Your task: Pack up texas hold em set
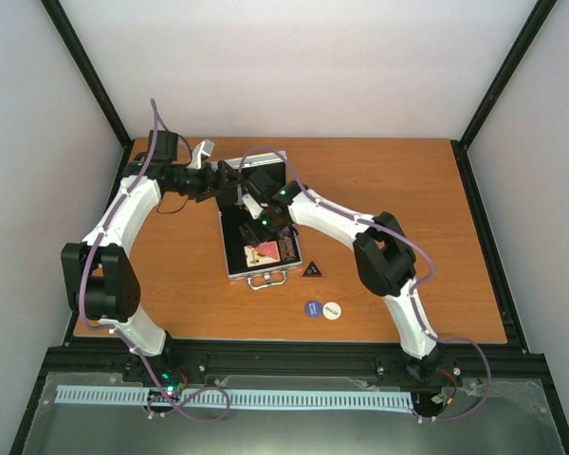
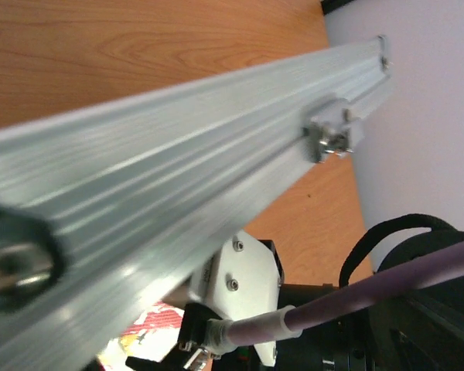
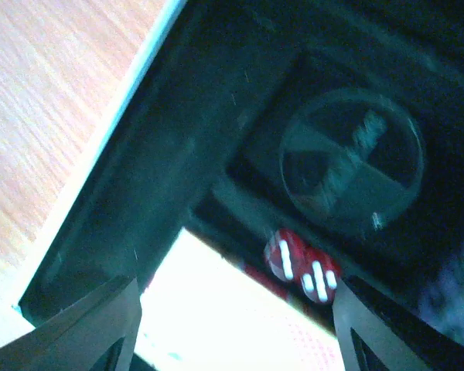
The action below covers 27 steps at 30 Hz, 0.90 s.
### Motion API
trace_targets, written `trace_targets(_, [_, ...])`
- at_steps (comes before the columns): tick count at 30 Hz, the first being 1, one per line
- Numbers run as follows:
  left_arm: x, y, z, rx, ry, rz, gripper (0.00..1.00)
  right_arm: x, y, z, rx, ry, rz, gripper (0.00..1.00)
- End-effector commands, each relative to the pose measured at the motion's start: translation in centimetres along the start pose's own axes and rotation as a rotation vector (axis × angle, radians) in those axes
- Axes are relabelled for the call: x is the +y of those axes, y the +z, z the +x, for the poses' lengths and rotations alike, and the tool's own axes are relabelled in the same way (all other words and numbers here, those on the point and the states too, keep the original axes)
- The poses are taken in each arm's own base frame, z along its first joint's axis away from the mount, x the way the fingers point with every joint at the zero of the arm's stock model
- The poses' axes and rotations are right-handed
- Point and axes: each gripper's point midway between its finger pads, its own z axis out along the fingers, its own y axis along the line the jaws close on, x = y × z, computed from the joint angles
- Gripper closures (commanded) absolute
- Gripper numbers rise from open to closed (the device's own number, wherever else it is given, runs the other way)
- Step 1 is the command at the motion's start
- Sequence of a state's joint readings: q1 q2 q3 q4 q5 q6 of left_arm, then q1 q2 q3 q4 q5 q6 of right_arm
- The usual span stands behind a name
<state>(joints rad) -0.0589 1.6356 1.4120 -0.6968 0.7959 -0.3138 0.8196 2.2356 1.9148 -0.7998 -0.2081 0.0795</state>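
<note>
- My left gripper (image 1: 209,163) hangs by the case's raised lid (image 2: 178,178), jaws spread wide. The lid's aluminium rim runs straight across that wrist camera. One finger (image 2: 11,259) seems to rest against it, though the blur leaves me unsure.
- The silver case (image 1: 251,275) lies open mid-table, lined in black foam, with the pink-orange card box (image 1: 263,253) inside.
- My right gripper (image 3: 236,332) hovers inside the case, fingers parted and pinching nothing. Two red dice (image 3: 301,267) lie just past the tips, beside a round disc (image 3: 352,162) in its recess.
- On the table (image 1: 408,218) just right of the case lies the black triangle (image 1: 312,270). Nearer me, a blue disc (image 1: 312,308) and a white disc (image 1: 332,310) lie side by side.
- Bare wood runs from there to the right edge.
</note>
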Motion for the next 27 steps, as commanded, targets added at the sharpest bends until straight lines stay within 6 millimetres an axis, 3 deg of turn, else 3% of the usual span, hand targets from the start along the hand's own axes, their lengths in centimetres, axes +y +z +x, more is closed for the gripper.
trace_targets(1, [-0.9,-0.4,-1.9,-0.048,0.055,0.006,0.00,-0.9,-4.3,3.6,0.045,0.015,0.108,0.28])
trace_targets(7, [-0.8,-0.4,-1.8,-0.041,0.058,0.000,0.00,-3.0,-9.0,8.9,0.060,0.087,0.261,0.17])
trace_targets(9, [-1.0,-0.6,-1.8,-0.044,0.062,0.000,0.00,-3.9,-9.6,11.2,0.099,0.112,0.311,0.12])
trace_targets(15, [-1.1,-0.7,-1.9,-0.048,0.065,-0.001,0.00,-5.5,-8.2,17.1,0.238,0.163,0.375,0.11])
trace_targets(22, [-1.3,-1.0,-1.6,-0.051,0.069,-0.001,0.00,-5.8,-6.1,17.8,0.256,0.213,0.374,0.08])
trace_targets(27, [-1.3,-1.0,-1.5,-0.050,0.067,0.001,0.00,-5.6,-4.7,16.7,0.243,0.215,0.352,0.06])
